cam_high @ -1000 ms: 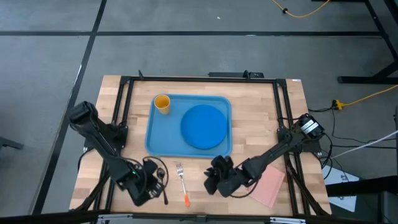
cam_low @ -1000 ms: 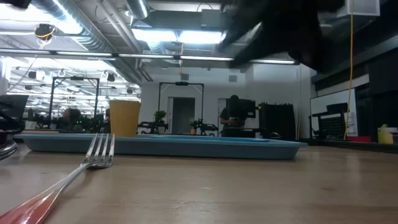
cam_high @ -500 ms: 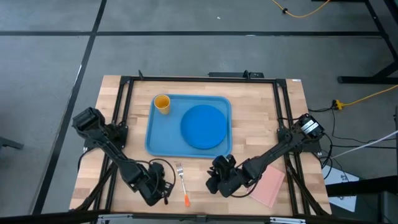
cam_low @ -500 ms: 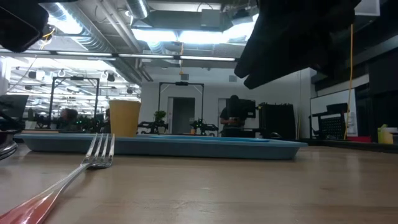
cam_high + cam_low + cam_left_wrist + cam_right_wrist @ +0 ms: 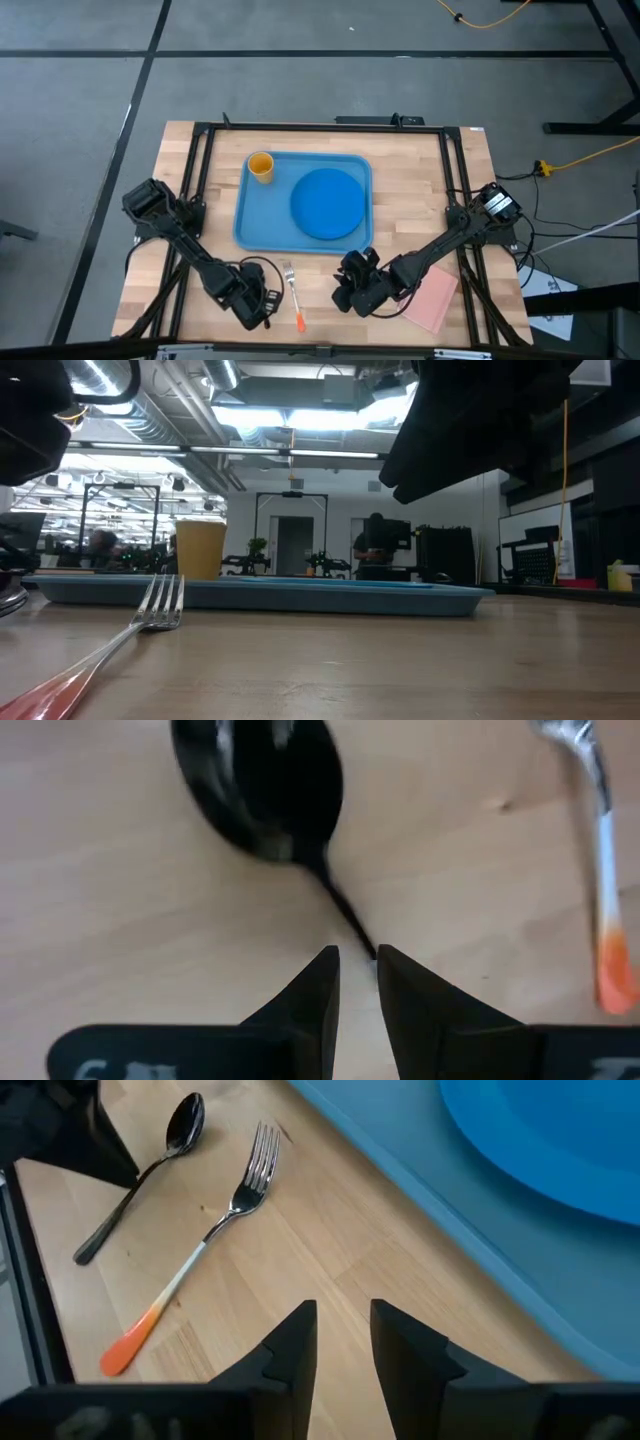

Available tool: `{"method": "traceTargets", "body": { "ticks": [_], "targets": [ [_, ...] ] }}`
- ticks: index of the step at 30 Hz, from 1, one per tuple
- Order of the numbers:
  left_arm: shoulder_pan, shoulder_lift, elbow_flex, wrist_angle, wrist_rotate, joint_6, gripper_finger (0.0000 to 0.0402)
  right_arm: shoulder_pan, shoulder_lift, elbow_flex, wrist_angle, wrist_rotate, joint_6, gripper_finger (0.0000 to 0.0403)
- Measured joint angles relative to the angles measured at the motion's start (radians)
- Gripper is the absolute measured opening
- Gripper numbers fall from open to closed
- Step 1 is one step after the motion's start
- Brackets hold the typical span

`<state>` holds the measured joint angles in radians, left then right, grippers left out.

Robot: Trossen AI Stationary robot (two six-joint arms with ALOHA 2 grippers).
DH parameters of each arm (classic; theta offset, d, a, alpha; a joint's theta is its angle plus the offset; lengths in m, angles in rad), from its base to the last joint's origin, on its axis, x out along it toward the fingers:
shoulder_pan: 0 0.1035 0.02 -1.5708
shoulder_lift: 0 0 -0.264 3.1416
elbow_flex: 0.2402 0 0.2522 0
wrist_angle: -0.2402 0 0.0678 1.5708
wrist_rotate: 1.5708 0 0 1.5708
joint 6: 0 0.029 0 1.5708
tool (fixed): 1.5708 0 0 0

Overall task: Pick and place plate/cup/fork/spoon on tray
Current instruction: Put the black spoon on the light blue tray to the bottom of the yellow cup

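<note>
The dark spoon (image 5: 265, 790) lies flat on the wooden table near its front left, and it also shows in the right wrist view (image 5: 150, 1170). My left gripper (image 5: 357, 955) points down over the spoon's handle, open with a narrow gap, one finger on each side. The fork (image 5: 293, 295) lies flat just right of the spoon. The plate (image 5: 328, 202) and the cup (image 5: 261, 165) rest on the light blue tray (image 5: 245, 210). My right gripper (image 5: 350, 292) hovers right of the fork, empty, with its fingers a little apart.
A pink napkin (image 5: 432, 297) lies at the table's front right, under my right arm. A black frame runs around the table. Bare wood shows between the fork and my right gripper.
My left gripper has come down and now stands over the spoon's handle. The spoon, the fork and the things on the tray have stayed where they were.
</note>
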<state>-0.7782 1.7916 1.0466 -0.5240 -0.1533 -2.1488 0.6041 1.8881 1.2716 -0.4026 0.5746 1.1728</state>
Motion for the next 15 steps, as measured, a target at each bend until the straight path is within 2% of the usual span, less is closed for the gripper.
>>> {"method": "traceTargets", "body": {
  "ticks": [15],
  "targets": [
    [0.035, 0.026, 0.004, -0.003, 0.02, -0.019, 0.0065, 0.001, 0.0, 0.0, 0.0, 0.0, -0.003, 0.01]
  ]
}}
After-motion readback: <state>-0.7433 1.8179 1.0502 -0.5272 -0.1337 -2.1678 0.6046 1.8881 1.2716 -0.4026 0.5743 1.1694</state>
